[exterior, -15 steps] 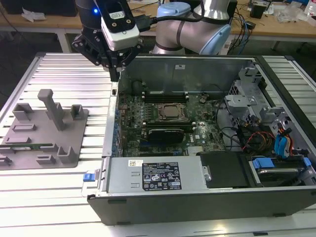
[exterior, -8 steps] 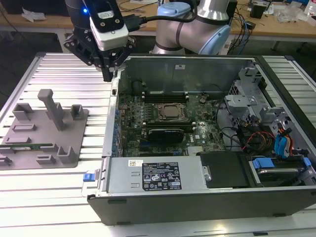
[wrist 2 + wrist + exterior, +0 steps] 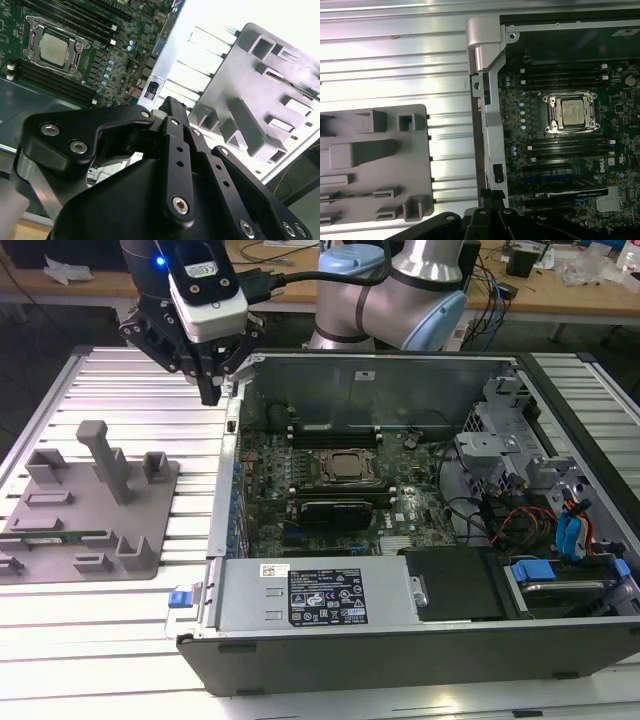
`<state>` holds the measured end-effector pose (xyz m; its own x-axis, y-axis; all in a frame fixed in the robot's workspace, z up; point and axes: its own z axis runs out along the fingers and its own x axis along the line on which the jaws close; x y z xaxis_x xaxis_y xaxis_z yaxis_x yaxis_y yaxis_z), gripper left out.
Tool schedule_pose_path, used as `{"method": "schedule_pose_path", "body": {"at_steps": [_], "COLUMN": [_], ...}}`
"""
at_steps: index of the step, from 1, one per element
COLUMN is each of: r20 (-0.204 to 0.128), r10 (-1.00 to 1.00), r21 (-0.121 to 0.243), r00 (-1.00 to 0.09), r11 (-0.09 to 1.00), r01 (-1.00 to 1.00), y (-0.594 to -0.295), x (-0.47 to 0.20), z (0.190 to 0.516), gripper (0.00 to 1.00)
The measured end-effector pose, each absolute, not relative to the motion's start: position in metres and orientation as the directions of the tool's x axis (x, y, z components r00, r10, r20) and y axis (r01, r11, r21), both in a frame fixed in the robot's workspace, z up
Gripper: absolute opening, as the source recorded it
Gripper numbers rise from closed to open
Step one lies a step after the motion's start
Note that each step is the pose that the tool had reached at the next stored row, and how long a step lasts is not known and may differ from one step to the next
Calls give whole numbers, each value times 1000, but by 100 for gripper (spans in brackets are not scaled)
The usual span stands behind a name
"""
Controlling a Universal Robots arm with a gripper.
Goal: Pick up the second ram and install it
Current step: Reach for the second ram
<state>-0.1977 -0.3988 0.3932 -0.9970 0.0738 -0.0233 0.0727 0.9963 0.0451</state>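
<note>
Second ram [image 3: 62, 535] lies flat on the grey tray [image 3: 60, 565], a thin green strip in a shallow slot towards the near part of the tray, among the tray's upright posts and blocks. The tray sits on the ribbed metal counter [image 3: 120, 390], on the exterior view's left of the open computer case [image 3: 400, 640]. The claw [image 3: 210, 392] hangs well apart from the ram, farther back, above the counter just beside the far left corner of the case wall. Its fingers are clenched together to a point with nothing between them; the second wrist view shows the claw [image 3: 171, 104] narrowing to a single tip over that wall. Inside the case lies the motherboard [image 3: 270, 470], with the processor [image 3: 347, 467] at its middle and dark memory slots [image 3: 335, 435] on the far side of it.
</note>
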Motion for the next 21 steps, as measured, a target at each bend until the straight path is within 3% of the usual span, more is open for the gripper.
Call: {"method": "schedule_pose_path", "body": {"at_steps": [21], "r20": [-23], "r10": [74], "r21": [45], "r00": [-997], "r11": [996], "r01": [73], "y": [-399], "x": [-232], "z": [393], "gripper": [8]}}
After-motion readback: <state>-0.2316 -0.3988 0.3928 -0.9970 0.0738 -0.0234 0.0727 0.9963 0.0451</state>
